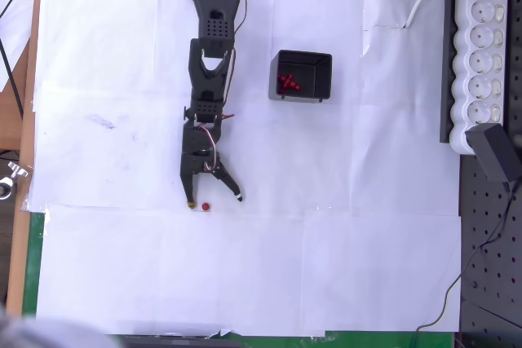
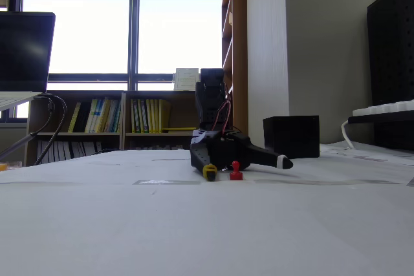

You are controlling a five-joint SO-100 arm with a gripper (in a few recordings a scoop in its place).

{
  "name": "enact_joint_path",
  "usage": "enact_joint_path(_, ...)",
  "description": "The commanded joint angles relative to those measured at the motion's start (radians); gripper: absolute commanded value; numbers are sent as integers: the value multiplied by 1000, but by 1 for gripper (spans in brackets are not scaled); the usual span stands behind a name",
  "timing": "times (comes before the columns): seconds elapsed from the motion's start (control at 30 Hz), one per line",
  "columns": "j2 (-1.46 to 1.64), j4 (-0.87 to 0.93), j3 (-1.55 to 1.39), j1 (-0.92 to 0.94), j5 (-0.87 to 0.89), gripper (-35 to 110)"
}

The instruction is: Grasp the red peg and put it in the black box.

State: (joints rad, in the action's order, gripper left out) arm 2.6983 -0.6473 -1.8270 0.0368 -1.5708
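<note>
Your red peg [image 1: 205, 207] stands upright on the paper-covered surface [image 1: 367, 266], between the spread-open, empty fingers of the gripper [image 1: 214, 200]. It sits nearer the yellow-tipped finger (left in the overhead view), so closing off-centre could tip or flick it away. The black box [image 1: 325, 77] is well apart.

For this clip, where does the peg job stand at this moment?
Already done: several red pieces lie inside the black box. In hand: the gripper is down at the paper, open, with the red peg standing between its fingertips, not yet clamped; the fixed view shows the same. Left: close on the peg, lift it, carry it to the box and drop it in.
</note>
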Motion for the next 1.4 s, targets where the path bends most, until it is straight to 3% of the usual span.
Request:
enact_joint_path(0.0,-66,41,2,0,8,47)
enact_joint_path(0.83,-60,92,-48,11,-20,41)
enact_joint_path(1.2,-58,86,-48,11,-18,13)
enact_joint_path(1.37,-55,81,-48,11,-20,11)
